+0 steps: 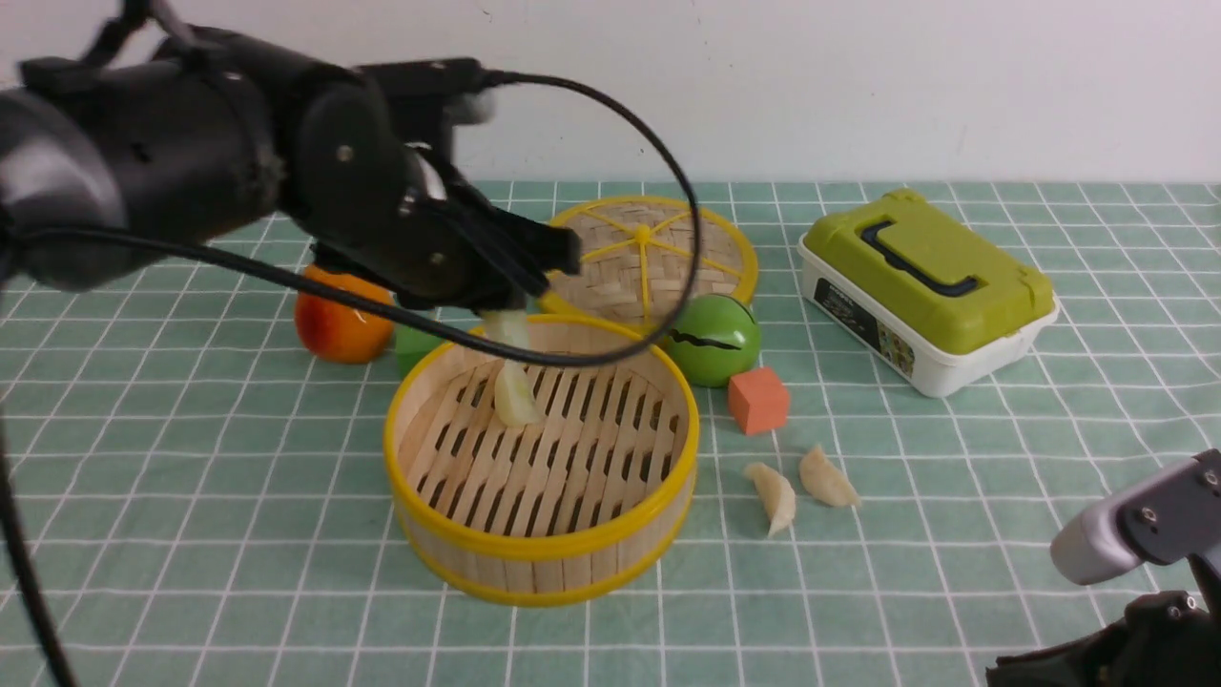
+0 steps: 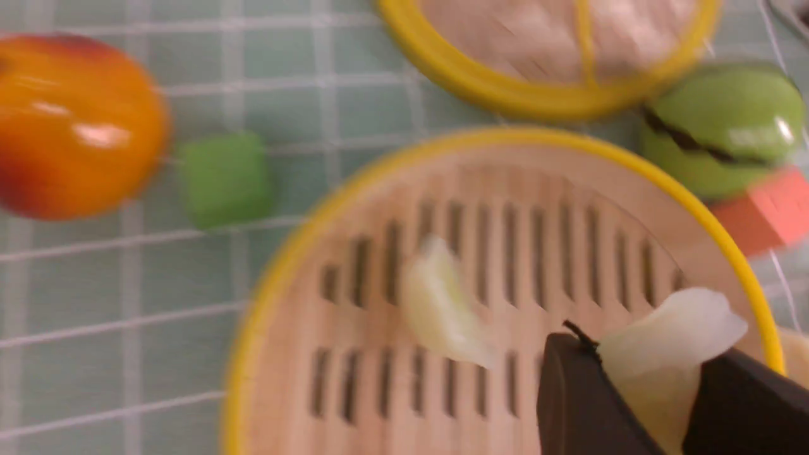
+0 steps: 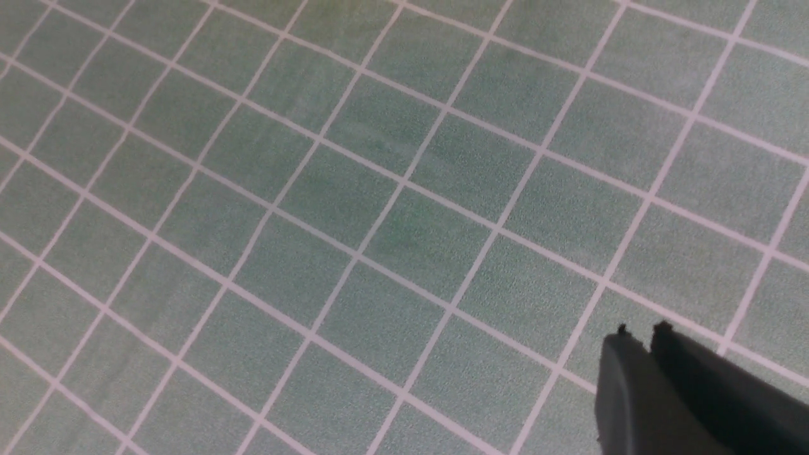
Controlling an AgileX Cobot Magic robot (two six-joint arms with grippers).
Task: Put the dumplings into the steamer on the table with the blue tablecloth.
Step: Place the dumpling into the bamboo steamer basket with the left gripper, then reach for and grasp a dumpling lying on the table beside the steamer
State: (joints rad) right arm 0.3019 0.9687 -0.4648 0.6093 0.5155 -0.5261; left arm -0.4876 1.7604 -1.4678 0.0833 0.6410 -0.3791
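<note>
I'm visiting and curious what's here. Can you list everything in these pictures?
steamer: one, bamboo with yellow rims, centre
dumplings: four, cream-white; one inside the steamer, one held above it, two on the cloth to its right
woven lid: one, bamboo and yellow, behind the steamer
round fruit: one, orange-red, left of the steamer
green cube: one, beside the fruit
green ball: one, black zigzag line, behind the steamer's right side
orange cube: one, in front of the ball
box: one, green lid on white base, far right
tablecloth: one, pale teal with white grid, under everything
left fingers: black, closed on a dumpling over the steamer
right fingers: black, closed, empty, over bare cloth
</note>
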